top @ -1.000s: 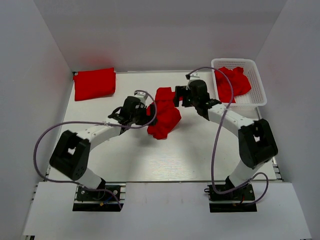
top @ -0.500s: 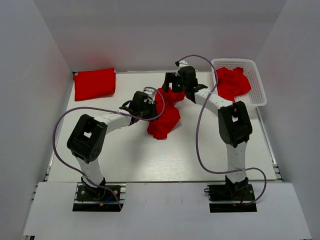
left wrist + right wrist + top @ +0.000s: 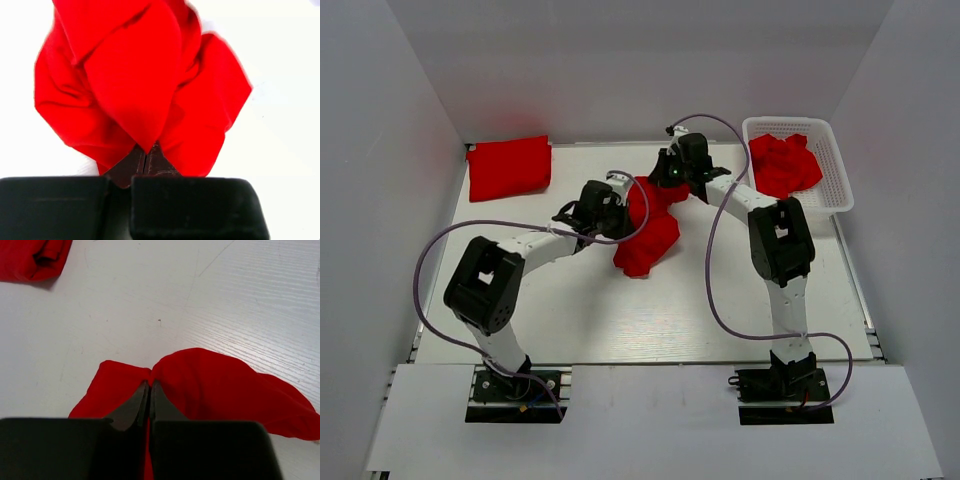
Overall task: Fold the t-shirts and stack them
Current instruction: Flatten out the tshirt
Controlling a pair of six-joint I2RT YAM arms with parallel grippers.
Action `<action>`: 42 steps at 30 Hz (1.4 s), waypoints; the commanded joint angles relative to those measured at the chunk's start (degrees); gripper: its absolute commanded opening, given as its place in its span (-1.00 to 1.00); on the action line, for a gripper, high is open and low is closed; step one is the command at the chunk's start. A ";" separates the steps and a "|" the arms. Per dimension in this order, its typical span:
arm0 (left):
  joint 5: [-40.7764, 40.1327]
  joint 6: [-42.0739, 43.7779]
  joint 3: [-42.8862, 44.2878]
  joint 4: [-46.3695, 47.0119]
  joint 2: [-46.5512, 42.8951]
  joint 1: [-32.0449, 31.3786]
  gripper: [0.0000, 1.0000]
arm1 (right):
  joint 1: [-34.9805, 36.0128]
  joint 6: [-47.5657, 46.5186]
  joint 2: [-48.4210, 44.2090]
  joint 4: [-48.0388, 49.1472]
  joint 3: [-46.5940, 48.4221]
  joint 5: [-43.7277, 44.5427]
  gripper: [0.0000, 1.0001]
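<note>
A crumpled red t-shirt [image 3: 648,232] lies bunched at the middle of the table. My left gripper [image 3: 616,216] is shut on its left edge; in the left wrist view the cloth [image 3: 145,85] rises from between the closed fingers [image 3: 135,165]. My right gripper [image 3: 661,178] is shut on the shirt's far top edge, and the right wrist view shows red cloth [image 3: 210,380] pinched at the fingertips [image 3: 142,395]. A folded red t-shirt [image 3: 509,167] lies flat at the far left corner. More red t-shirts [image 3: 783,165] are heaped in the basket.
The white lattice basket [image 3: 835,190] stands at the far right, close beside my right arm. White walls enclose the table on three sides. Purple cables loop from both arms. The folded t-shirt [image 3: 32,260] shows at the top left of the right wrist view.
Both grippers moved in onto the crumpled shirt and shut on it, the left on its left edge, the right on its top edge. The right arm swung leftward, away from the basket.
</note>
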 commanded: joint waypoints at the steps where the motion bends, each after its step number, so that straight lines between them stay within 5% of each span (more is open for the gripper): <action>1: -4.15 3.32 1.64 0.54 -7.26 0.25 -1.00 | -0.66 -1.05 -3.18 0.57 2.72 -0.49 -1.00; 6: -15.66 6.31 7.44 -5.00 -8.85 0.25 -1.00 | -2.16 -2.46 -9.16 1.98 1.49 8.12 -1.00; 14: -21.31 13.86 20.63 -8.43 -11.47 0.25 -1.00 | -3.13 -6.32 -27.16 12.51 -7.30 16.04 -1.00; 24: -12.88 22.30 28.44 -10.01 -23.41 -0.54 -1.00 | -3.04 -14.84 -51.95 17.80 -18.55 19.92 -1.00; 35: 4.78 25.66 39.44 -15.90 -36.00 -0.54 -1.00 | -2.78 -21.70 -70.76 7.18 -10.84 13.33 -1.00; 42: 5.50 26.71 47.44 -18.10 -38.02 0.07 -1.00 | -3.04 -23.46 -75.27 4.09 -7.74 8.92 -1.00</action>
